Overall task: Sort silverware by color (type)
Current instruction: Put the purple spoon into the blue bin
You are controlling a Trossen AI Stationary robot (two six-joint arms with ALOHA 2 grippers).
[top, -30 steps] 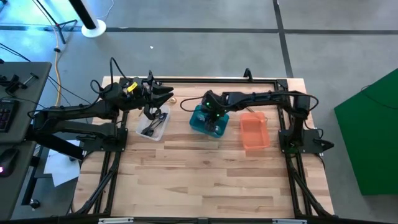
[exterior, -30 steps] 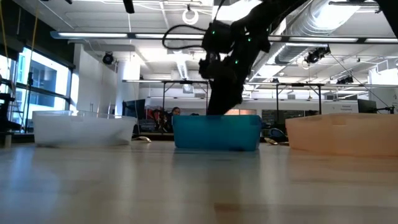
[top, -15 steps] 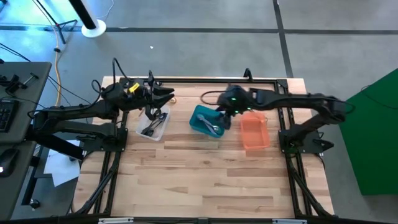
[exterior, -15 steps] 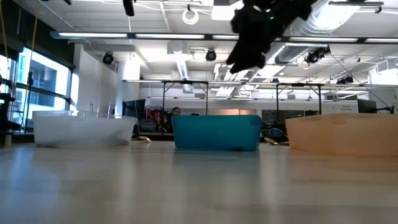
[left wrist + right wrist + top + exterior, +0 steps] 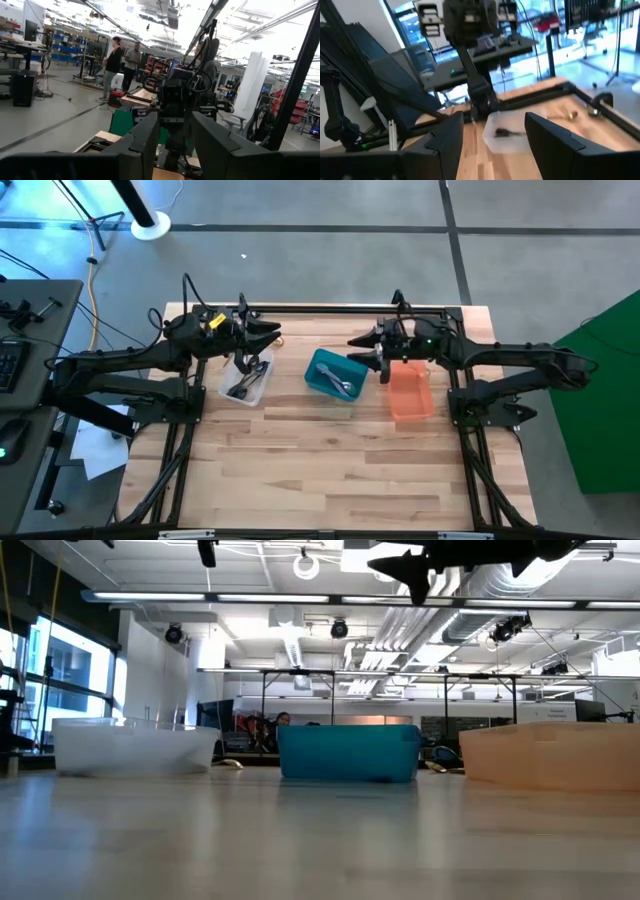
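A gold utensil point(image 5: 276, 340) lies at the counter's far edge, just beside the left hand point(image 5: 268, 333), open and empty; the right hand point(image 5: 362, 350), also open and empty, is farther off.

We see our left gripper point(image 5: 270, 336) raised at upper left, fingers parted, empty; our right gripper point(image 5: 360, 348) hovers at upper centre, fingers spread, holding nothing.

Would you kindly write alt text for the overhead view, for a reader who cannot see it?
Three bins sit in a row on a wooden table: a clear bin holding dark utensils, a teal bin holding silver utensils, and an orange bin. The left gripper hovers by the clear bin; the right gripper, open, between teal and orange.
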